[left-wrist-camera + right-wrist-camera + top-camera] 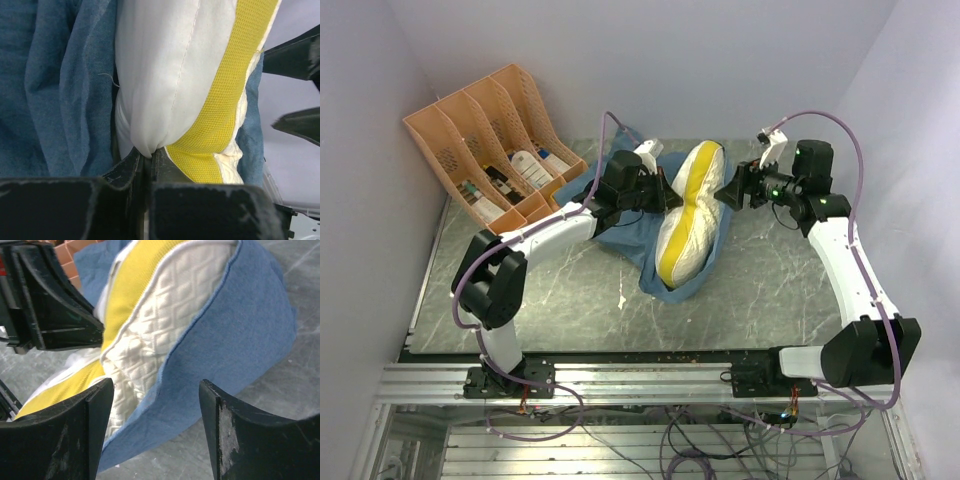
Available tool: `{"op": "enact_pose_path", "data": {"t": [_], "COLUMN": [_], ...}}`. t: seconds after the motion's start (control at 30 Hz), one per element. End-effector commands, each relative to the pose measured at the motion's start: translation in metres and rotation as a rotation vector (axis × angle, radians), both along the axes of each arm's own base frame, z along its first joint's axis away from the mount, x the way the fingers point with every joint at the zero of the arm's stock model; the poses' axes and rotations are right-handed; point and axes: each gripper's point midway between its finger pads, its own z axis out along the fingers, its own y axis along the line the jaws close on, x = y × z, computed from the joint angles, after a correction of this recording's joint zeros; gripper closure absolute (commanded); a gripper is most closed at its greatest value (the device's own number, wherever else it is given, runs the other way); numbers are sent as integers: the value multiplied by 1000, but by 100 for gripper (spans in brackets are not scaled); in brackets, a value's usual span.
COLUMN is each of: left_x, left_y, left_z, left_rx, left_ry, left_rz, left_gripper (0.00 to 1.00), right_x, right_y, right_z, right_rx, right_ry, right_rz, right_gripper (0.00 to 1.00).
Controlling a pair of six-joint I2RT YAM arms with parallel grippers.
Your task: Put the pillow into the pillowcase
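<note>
The cream-white pillow [692, 212] with its yellow edge stands on its side in the middle of the table, lying in the open blue pillowcase [630, 238]. My left gripper [665, 200] is shut on a pinch of the pillow's white fabric [150, 100] at its left side; blue pillowcase [55, 90] hangs beside it. My right gripper [728, 195] is open at the pillow's right side, its fingers [235, 430] either side of the pillowcase's blue edge [235, 335], which lies over the quilted pillow [160, 325].
An orange file rack [490, 145] with small bottles stands at the back left. Grey marbled tabletop [770, 290] lies in front. Walls close in on the left, back and right.
</note>
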Motion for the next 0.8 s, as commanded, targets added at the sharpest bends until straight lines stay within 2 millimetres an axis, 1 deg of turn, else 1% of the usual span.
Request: {"op": "enact_pose_path", "data": {"t": [0.0,0.03,0.07,0.13,0.3,0.33,0.37,0.43,0.47,0.53,0.57,0.6,0.67,0.73,0.77], "left_x": [4,3,3,2,1,0,0,-2,-3,-6,-8,-11,-14,-15,-15], "left_y": [0,-1,-1,-2,-6,-7,-8,-9,-10,-10,-11,-10,-5,6,14], "left_z": [4,4,5,5,7,7,7,7,7,9,12,16,24,38,46], "left_rx": [-16,-17,-19,-24,-38,-39,-42,-44,-45,-52,-59,-62,-49,-32,-24], "left_ry": [-11,-12,-12,-11,-7,-7,-8,-7,-7,-9,-14,-19,-42,-95,-124], "left_rz": [2,0,-3,-7,-22,-25,-28,-36,-41,-56,-65,-74,-74,-46,-28], "left_gripper": [93,93,93,93,93,93,93,93,93,93,90,81,61,41,34], "right_x": [7,7,7,8,8,8,9,7,7,5,5,4,2,1,0], "right_y": [-7,-8,-8,-10,-10,-10,-10,-9,-10,-13,-16,-19,-26,-34,-38], "right_z": [-20,-27,-32,-42,-53,-54,-54,-52,-49,-40,-33,-27,-18,-17,-20], "right_rx": [-28,-31,-35,-44,-48,-51,-50,-48,-47,-44,-42,-38,-31,-23,-16], "right_ry": [81,96,107,123,147,147,147,137,126,86,61,38,7,0,6], "right_rz": [-70,-71,-74,-85,-81,-82,-79,-72,-74,-89,-100,-111,-129,-143,-145], "right_gripper": [35,39,46,52,53,55,65,93,100,100,100,100,100,100,100]}}
